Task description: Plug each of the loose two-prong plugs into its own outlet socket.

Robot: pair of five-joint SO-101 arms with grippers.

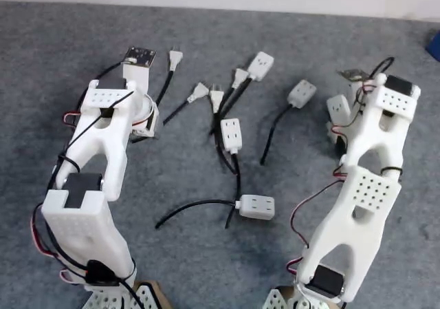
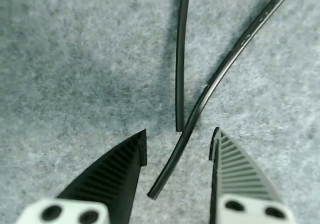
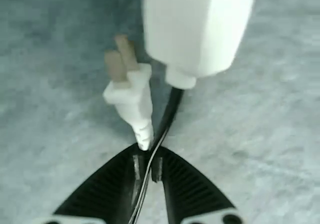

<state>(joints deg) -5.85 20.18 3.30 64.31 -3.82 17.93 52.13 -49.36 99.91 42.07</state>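
- While my right gripper [image 3: 147, 160] clamps the plug [image 3: 129, 97] by its tail, prongs face away, outlet socket [image 3: 195, 24] just beyond: I judge prongs need squaring to slots first.
- My left gripper [image 2: 179, 134]: spread, black cable [image 2: 200, 104] lying between its jaws, ungripped.

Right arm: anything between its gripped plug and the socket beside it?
Nothing visible. The right gripper is shut on the plug at its tail; the prongs sit beside the socket with nothing between. The socket's black cord runs alongside the plug, not across the prongs. Slot face hidden.
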